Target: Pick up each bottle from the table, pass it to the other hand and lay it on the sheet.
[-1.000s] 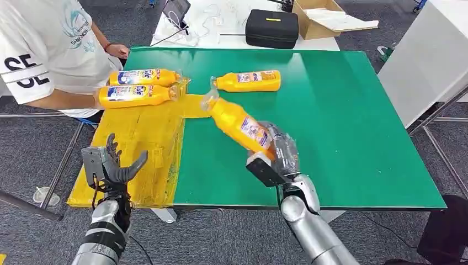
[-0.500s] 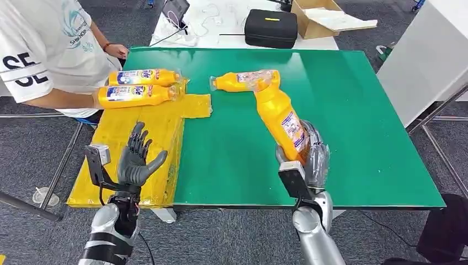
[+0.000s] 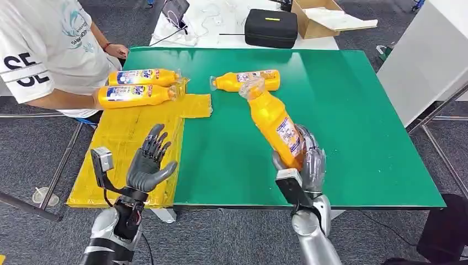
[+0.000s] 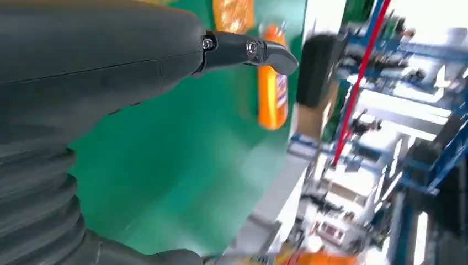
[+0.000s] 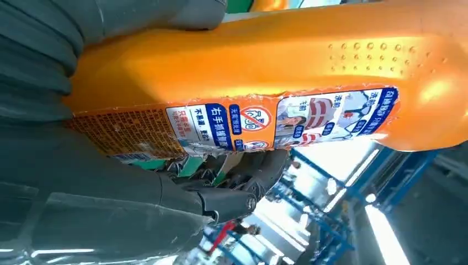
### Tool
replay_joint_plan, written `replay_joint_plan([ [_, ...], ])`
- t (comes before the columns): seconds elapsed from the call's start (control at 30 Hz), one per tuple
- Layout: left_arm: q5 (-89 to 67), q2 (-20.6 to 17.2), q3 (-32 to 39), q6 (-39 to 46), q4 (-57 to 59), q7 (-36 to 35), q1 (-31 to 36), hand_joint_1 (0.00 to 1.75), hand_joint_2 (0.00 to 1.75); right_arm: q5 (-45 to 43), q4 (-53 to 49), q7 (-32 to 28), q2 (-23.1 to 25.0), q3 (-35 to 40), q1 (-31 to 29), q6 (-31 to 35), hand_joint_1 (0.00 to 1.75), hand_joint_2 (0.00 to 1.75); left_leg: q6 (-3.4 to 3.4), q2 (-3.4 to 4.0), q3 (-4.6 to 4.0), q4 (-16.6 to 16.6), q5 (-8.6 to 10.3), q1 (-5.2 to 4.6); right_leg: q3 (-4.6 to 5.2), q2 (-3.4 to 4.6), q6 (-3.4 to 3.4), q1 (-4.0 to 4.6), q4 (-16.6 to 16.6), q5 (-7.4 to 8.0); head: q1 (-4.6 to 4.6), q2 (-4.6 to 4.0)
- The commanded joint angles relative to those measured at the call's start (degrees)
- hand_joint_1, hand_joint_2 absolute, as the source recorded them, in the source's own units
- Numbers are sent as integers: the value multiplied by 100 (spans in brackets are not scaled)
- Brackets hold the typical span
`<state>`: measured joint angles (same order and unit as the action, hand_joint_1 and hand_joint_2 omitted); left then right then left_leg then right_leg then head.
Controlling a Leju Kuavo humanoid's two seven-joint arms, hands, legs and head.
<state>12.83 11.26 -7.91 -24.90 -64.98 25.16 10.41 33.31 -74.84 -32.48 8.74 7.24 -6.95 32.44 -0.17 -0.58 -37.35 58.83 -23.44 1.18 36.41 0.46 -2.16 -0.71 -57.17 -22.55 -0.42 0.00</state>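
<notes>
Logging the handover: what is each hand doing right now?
Left hand: open, fingers spread, holding nothing.
Right hand: grips the orange bottle.

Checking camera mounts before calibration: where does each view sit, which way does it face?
Head: high on the body, looking down at the green table; both arms, left hand, right hand.
Left wrist: behind the left hand, facing across the table.
Right wrist: behind the right hand, close on the held bottle.
Shared: head and right wrist show that bottle.

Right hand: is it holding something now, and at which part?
Yes: the right hand grips an orange bottle around its lower body, cap end pointing away. The left hand holds nothing.
</notes>
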Motion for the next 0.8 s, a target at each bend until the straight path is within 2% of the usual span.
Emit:
replay_joint_plan([
  [0.03,40,-305,-833,-127,783,11,409,0,175,475,1412,-151,403,889,-452,341,175,175,2,14,19,-7,-2,0,-13,9,7,3,5,1,-2,0],
  [0.27,92,-266,-1041,-178,1164,42,570,0,175,380,1821,-224,595,1466,-636,451,175,175,3,14,21,-6,-2,3,-16,7,6,7,6,0,0,0],
  [0.33,100,-270,-1056,-159,1211,44,580,0,175,328,1899,-251,617,1563,-647,419,175,175,11,25,66,-18,-13,-1,-57,9,15,7,15,-10,0,0],
  [0.43,145,-267,-1054,-188,1254,37,579,0,175,342,1955,-262,629,1622,-638,445,175,175,6,16,37,-10,-8,1,-32,6,9,6,8,-7,-2,0],
  [0.6,228,-259,-1051,-176,1299,3,612,0,175,289,2180,-248,693,1847,-623,328,175,175,6,15,41,-10,-10,1,-36,4,12,7,8,-9,0,0],
  [0.63,282,-257,-1018,-180,1277,21,616,0,175,261,2293,-251,726,1916,-620,256,175,175,3,11,17,-7,-3,2,-14,4,7,7,6,-2,-2,0],
  [0.8,432,-269,-854,-97,1093,6,583,0,175,182,2550,-293,773,2078,-626,225,175,175,6,16,38,-11,-9,2,-30,5,12,8,9,-8,0,0],
])
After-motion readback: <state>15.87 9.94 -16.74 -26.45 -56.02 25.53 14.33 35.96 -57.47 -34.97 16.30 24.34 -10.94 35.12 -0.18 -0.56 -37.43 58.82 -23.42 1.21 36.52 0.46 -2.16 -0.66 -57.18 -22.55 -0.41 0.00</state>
